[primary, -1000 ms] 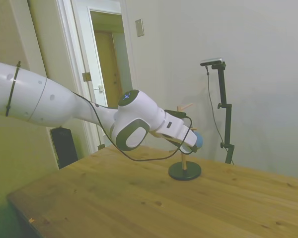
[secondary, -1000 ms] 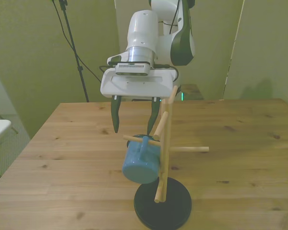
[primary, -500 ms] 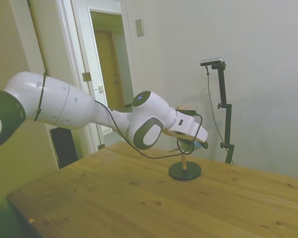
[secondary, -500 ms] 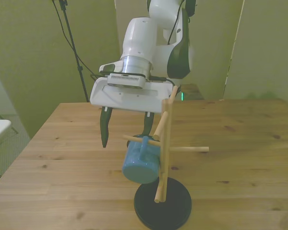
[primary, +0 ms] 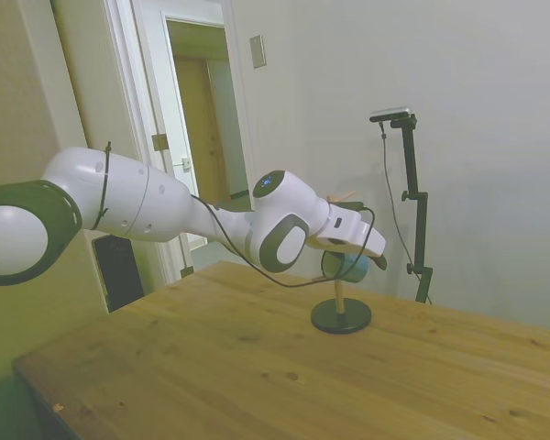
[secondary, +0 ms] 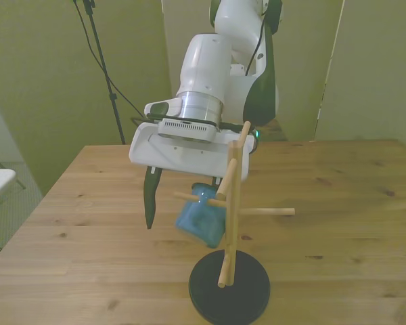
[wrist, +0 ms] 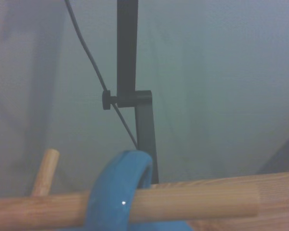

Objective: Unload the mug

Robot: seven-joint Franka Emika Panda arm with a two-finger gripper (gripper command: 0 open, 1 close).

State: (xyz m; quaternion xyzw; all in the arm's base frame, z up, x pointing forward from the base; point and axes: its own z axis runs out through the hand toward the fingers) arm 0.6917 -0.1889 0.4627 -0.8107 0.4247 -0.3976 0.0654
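Mug (secondary: 200, 220) hangs by its handle (wrist: 119, 187) on a peg (secondary: 197, 198) of the stand (secondary: 231, 223), tilted, over the table (secondary: 338, 203). My gripper (secondary: 179, 206) straddles it with fingers spread; one finger (secondary: 149, 200) shows, the other is hidden behind the mug. If I pull off-axis, I think the handle snags and the stand tips.
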